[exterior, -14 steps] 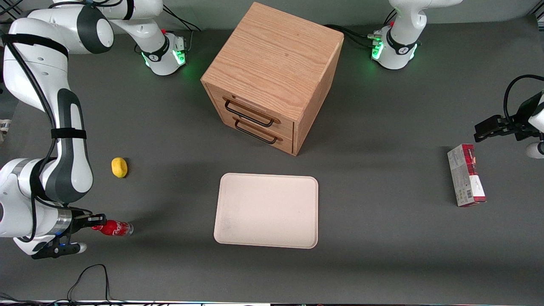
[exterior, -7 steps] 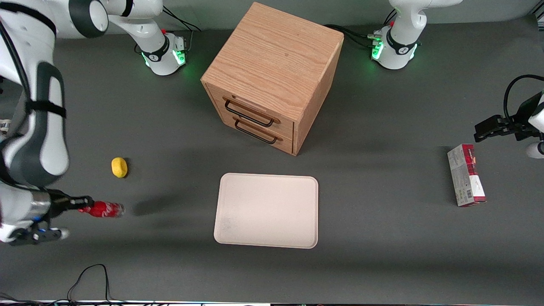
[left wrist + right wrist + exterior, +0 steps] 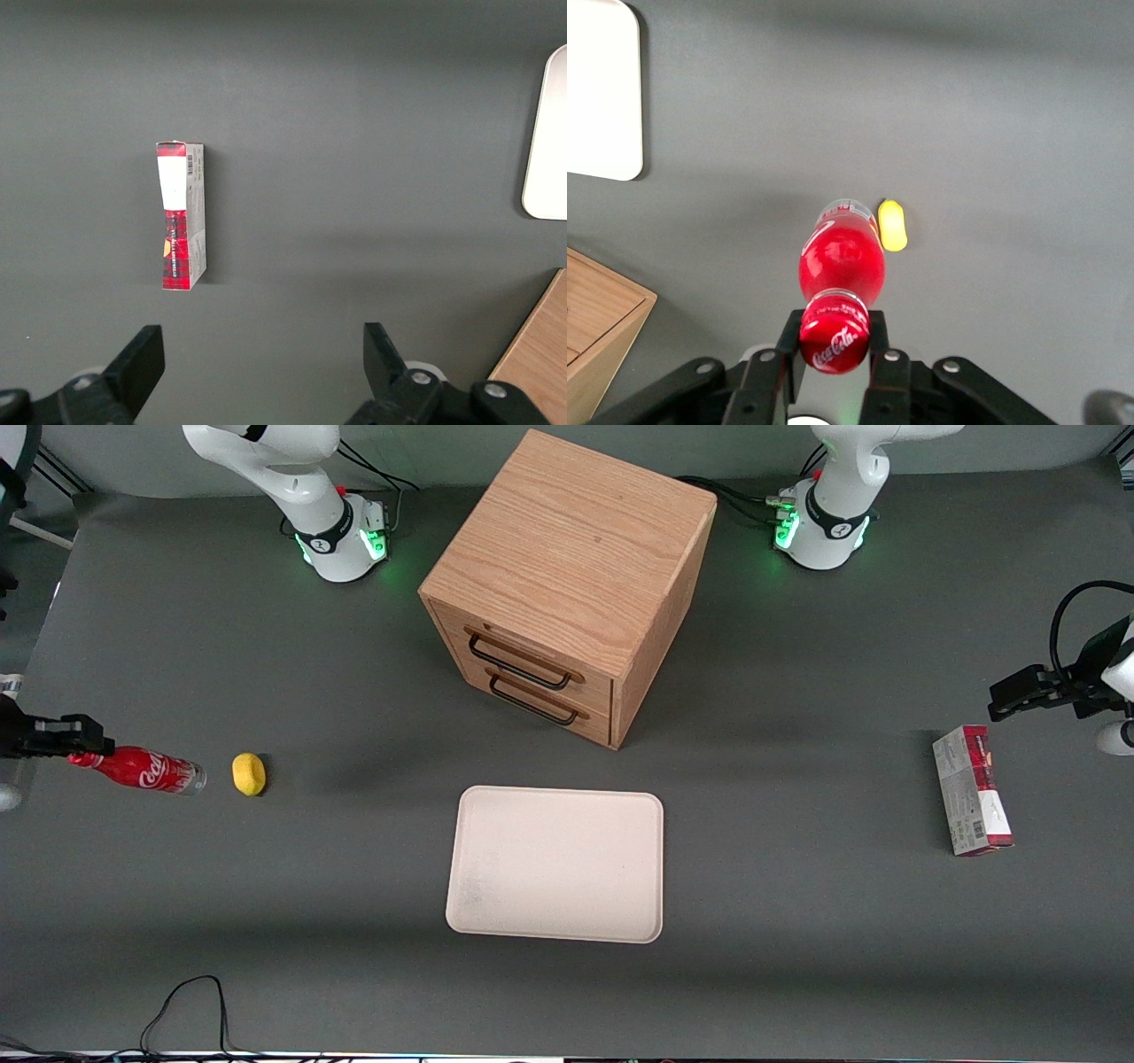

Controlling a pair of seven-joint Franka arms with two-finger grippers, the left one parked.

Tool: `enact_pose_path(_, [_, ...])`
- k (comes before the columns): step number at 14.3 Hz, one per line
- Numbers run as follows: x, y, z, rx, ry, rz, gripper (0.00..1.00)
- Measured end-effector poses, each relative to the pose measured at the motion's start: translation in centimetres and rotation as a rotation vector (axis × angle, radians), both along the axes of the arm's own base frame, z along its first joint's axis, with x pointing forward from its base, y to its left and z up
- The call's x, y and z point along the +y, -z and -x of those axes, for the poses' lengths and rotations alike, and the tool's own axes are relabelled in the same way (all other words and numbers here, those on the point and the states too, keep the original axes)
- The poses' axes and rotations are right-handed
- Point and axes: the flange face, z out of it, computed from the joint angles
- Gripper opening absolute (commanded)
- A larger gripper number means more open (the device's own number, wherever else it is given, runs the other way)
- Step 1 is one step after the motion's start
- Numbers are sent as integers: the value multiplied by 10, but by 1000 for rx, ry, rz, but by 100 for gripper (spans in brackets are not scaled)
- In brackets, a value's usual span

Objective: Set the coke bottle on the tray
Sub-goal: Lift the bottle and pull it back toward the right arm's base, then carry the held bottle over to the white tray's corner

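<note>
The coke bottle (image 3: pixel 142 770) is a slim red bottle with white script and a clear base. It hangs in the air at the working arm's end of the table, held by its red cap (image 3: pixel 834 336). My gripper (image 3: pixel 75 748) is shut on that cap, and its black fingers (image 3: pixel 790 341) press the cap from both sides (image 3: pixel 833 341). The bottle's body (image 3: pixel 841 257) points away from the wrist. The tray (image 3: pixel 556 863) is a large cream-white rectangle lying flat near the table's middle, well apart from the bottle; one corner of the tray (image 3: pixel 601 88) shows in the right wrist view.
A yellow lemon (image 3: pixel 249 774) lies on the table just beside the bottle's base, seen also as the lemon (image 3: pixel 892 225) under the wrist. A wooden drawer cabinet (image 3: pixel 567 584) stands farther from the camera than the tray. A red-and-grey carton (image 3: pixel 972 802) lies toward the parked arm's end.
The gripper has carried the bottle up off the table and farther from the front camera, from near the table's front to beside the lemon. The arm has swung mostly out of view.
</note>
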Motion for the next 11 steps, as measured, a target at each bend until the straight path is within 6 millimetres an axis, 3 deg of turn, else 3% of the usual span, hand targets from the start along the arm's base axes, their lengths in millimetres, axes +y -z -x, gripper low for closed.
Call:
enact_pose_path(4, [-1,13,5,36,1,-4,0])
enact_pose_path(8, [2,4,18,34,-3,-7,0])
enact_pose_path(11, [15,1,25,39,-25,-9,0])
